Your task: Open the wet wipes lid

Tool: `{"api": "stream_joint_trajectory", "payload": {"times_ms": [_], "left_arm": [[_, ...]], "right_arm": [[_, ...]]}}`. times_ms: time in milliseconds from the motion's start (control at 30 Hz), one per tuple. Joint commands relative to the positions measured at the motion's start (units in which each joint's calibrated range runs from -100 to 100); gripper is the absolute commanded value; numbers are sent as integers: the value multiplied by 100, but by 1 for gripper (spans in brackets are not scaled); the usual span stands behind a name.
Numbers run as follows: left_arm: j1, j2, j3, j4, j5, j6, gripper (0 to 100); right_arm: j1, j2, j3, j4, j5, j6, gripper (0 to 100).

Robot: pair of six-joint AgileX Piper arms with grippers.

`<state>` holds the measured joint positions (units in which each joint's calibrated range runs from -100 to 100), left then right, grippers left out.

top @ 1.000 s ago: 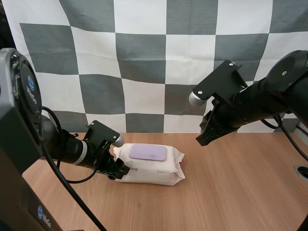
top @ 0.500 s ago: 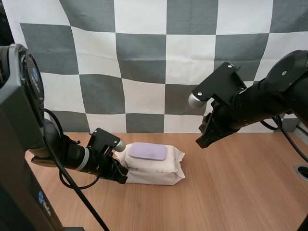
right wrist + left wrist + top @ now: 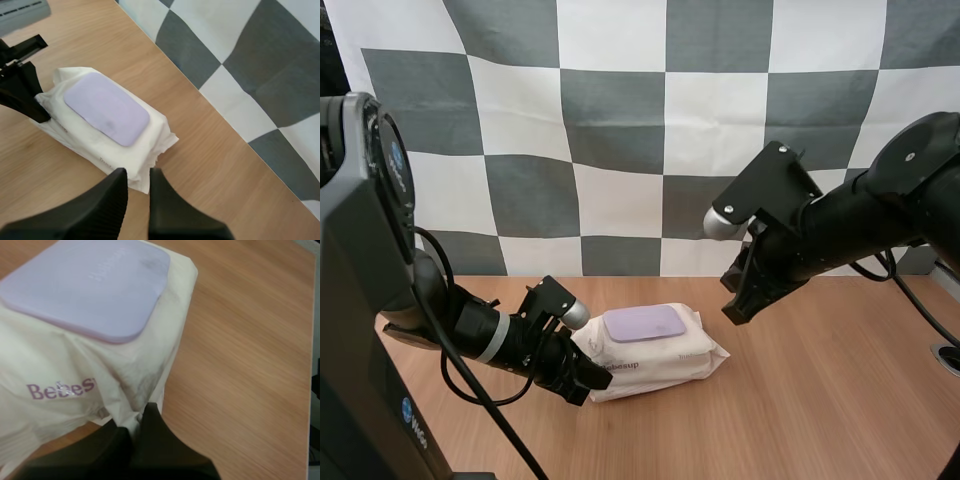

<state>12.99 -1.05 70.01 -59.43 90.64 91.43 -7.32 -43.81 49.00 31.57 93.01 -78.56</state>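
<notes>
**A:** Which step is in hand?

**B:** Bracing, I'd judge. The left gripper [image 3: 582, 378] is closed on the crimped end fold of the white, soft-sided pack of wet wipes [image 3: 675, 355], at the pack's 8 o'clock end in the high view. The pack lies flat on the light wooden table [image 3: 820, 410], a little toward 6 o'clock of centre. Its flat lavender plastic lid [image 3: 645, 323] is shut, flush on the top face.

**A:** And the other arm?

**B:** The right gripper [image 3: 738, 303] hangs in the air at 2 o'clock of the pack, apart from it. Its fingers [image 3: 107, 200] are parted by a narrow slit and hold nothing.

**A:** What does the next move call for?

**B:** Probably a descent toward 8 o'clock, one tip under the lid's rim, then a lift while the left pins the pack. I cannot tell which edge carries the lifting lip.

**A:** Room to move?

**B:** There is bare wood from 3 to 6 o'clock of the pack, so that approach looks free. The table's far edge runs near at 12 o'clock. The left arm crowds 8 to 9 o'clock, so that side is best avoided. The wrapper is soft and could buckle under a push.
</notes>
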Motion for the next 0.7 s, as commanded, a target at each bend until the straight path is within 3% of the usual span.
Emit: {"api": "stream_joint_trajectory", "payload": {"times_ms": [0,233,467,600,667], "left_arm": [[-5,-1,134,38,24,98,0],[-5,-1,339,-102,24,195,0],[-5,-1,339,-608,936,195,0],[-5,-1,352,-586,936,195,0],[-5,-1,368,-484,936,195,0]], "right_arm": [[-1,20,209,260,-145,-684,28],[-1,188,1006,624,-748,-2035,28],[-1,230,1349,712,-1468,-2144,28],[-1,331,1506,1080,-1479,-2144,46],[-1,433,1508,1278,-1476,-2144,50]]}}
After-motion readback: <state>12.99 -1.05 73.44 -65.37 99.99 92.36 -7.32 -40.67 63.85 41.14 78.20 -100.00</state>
